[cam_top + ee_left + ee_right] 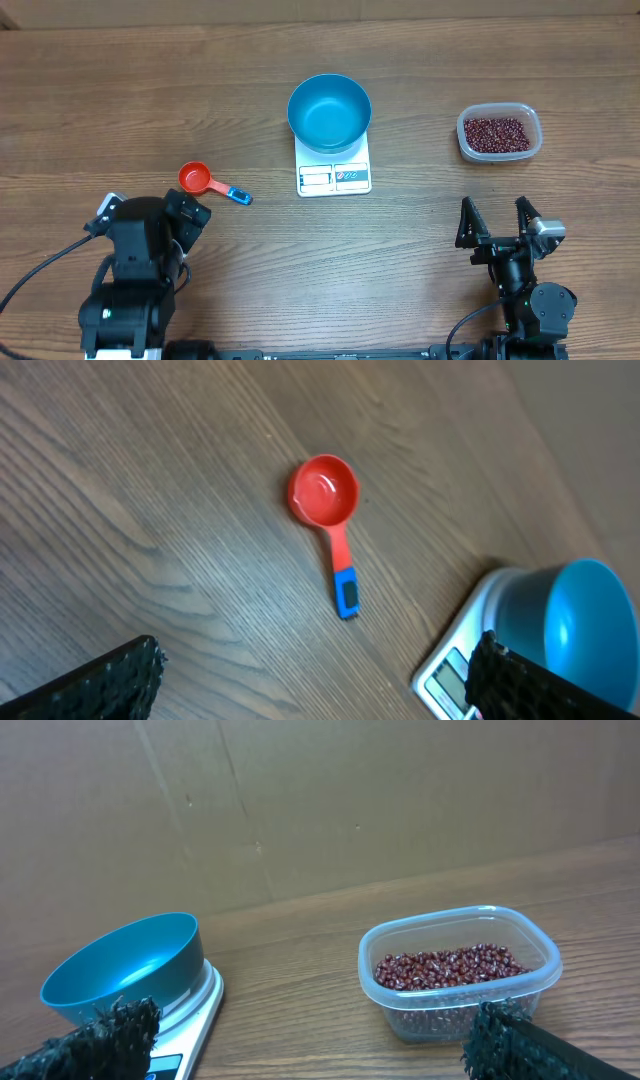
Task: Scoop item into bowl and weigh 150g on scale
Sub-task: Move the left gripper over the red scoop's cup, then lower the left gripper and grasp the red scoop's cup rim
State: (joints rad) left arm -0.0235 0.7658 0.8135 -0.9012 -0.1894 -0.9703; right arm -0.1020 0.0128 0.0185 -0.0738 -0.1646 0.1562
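**Worktop (120, 90), scoop-and-weigh set**

- Bowl (329, 110): blue, empty, seated on the scale (334, 177), mid-worktop toward the far edge.
- Beans (494, 132): all in the clear tub (499, 157), toward the right edge, well apart from the bowl.
- Scoop (195, 180): red with a blue-tipped handle, lying flat and empty toward the left edge.
- Left claw (310, 680): jaws apart, empty, just nearside of the scoop.
- Right claw (494, 215): jaws apart, empty, nearside of the tub.

Step in hand, as judged: opening, nothing scooped yet.

Next move calls for the left claw to drop over the thin handle and close squarely across it, keeping the cup level.
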